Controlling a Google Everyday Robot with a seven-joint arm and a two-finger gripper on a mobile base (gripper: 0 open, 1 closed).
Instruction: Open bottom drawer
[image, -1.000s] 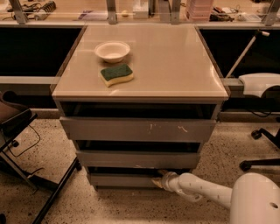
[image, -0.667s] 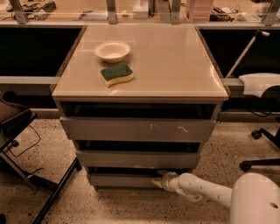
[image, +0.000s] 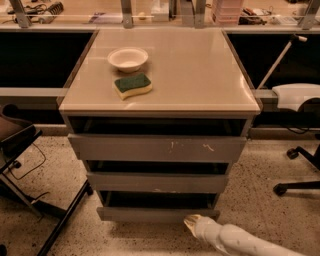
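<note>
The bottom drawer (image: 150, 214) is the lowest and narrowest of three grey fronts, plain and handleless. It stands pulled out a little, with a dark gap above its front. My gripper (image: 191, 222) is at the tip of the white arm (image: 235, 240), which comes in from the lower right. The gripper sits just in front of the right part of the drawer's front, at its lower edge near the floor. I cannot tell if it touches the front.
The middle drawer (image: 157, 182) and the scratched top drawer (image: 155, 148) also stand slightly out. A white bowl (image: 127, 58) and a green-and-yellow sponge (image: 132, 85) lie on the cabinet top. A dark chair frame (image: 30, 200) stands on the left, a wheeled chair base (image: 295, 185) on the right.
The bottom drawer's front has come out toward the camera and the gap above it has widened. My gripper has moved out from the front's top edge to its lower edge.
</note>
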